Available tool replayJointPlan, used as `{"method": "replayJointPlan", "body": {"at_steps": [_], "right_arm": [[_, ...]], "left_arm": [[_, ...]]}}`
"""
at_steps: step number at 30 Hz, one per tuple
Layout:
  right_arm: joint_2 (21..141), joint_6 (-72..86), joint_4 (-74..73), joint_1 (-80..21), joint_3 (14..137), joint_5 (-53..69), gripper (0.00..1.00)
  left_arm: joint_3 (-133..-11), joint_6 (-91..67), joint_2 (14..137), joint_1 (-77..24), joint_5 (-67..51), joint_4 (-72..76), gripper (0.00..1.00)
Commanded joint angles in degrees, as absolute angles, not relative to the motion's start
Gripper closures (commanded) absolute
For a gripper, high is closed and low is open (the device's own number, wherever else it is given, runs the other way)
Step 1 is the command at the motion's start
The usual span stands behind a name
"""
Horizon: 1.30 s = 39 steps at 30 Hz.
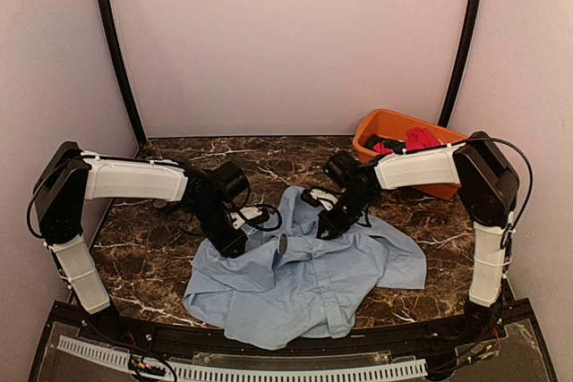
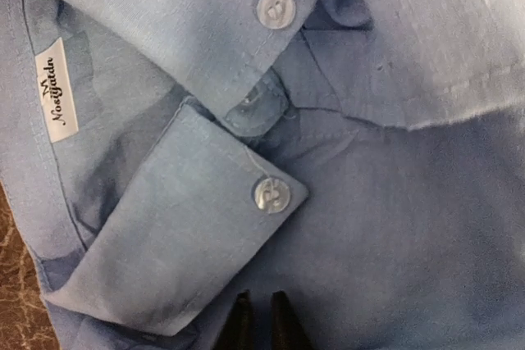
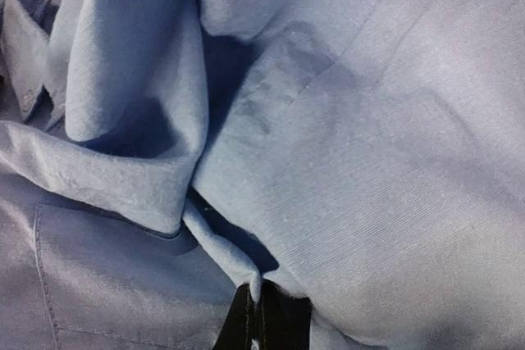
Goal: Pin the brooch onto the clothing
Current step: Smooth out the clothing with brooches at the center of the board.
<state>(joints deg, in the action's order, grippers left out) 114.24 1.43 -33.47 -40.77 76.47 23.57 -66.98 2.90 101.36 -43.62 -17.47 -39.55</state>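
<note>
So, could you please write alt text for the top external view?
A crumpled light blue shirt lies on a dark marble table, with the left gripper and right gripper both down on its far part and a small dark brooch on the cloth between them. An orange bin holding red cloth sits at the back right.

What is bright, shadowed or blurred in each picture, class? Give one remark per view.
Top external: soft, even light on the shirt, with a faint sheen on the marble table. Left wrist: cloth at upper right is washed out and soft, the label is fairly sharp, and the buttons glint. Right wrist: deep shadow inside the folds, brighter cloth at upper right.
</note>
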Motion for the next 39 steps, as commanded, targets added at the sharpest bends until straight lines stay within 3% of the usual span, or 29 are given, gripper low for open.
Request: {"method": "replayJointPlan", "body": {"at_steps": [1, 8, 14, 24, 31, 33, 34, 36, 39], "right_arm": [[111.6, 2.9, -32.5, -40.2, 76.6, 12.5, 1.00], [105.7, 7.2, -26.4, -37.7, 76.0, -0.6, 1.00], [102.5, 9.4, -21.0, -37.1, 73.4, -14.6, 1.00], [99.0, 13.3, -20.9, -36.9, 69.2, -19.9, 1.00], [100.8, 16.0, -23.2, -37.9, 68.7, -12.4, 0.97], [100.3, 16.0, -23.7, -38.8, 68.7, -11.0, 0.85], [99.9, 15.8, -24.0, -39.3, 68.9, -10.9, 0.77], [98.4, 15.6, -24.8, -40.0, 69.6, -10.9, 0.64], [95.9, 15.1, -26.1, -40.8, 72.3, -10.3, 0.55]], "left_arm": [[-69.2, 3.3, 100.6, -43.6, -10.5, -42.4, 0.98], [-74.0, 1.4, 99.3, -41.1, 11.0, -40.7, 0.99], [-79.8, 1.6, 103.0, -38.4, 19.9, -37.6, 0.99], [-89.6, 4.2, 110.6, -32.4, 27.1, -33.3, 0.99], [-95.8, 6.4, 115.9, -29.2, 29.7, -32.5, 0.99], [-96.5, 4.9, 115.5, -29.2, 29.9, -34.0, 0.85], [-96.2, 4.4, 114.2, -29.1, 29.9, -34.5, 0.61], [-94.6, 2.6, 111.1, -28.8, 30.2, -34.7, 0.34], [-88.4, -4.5, 105.6, -26.5, 24.3, -34.6, 0.22]]}}
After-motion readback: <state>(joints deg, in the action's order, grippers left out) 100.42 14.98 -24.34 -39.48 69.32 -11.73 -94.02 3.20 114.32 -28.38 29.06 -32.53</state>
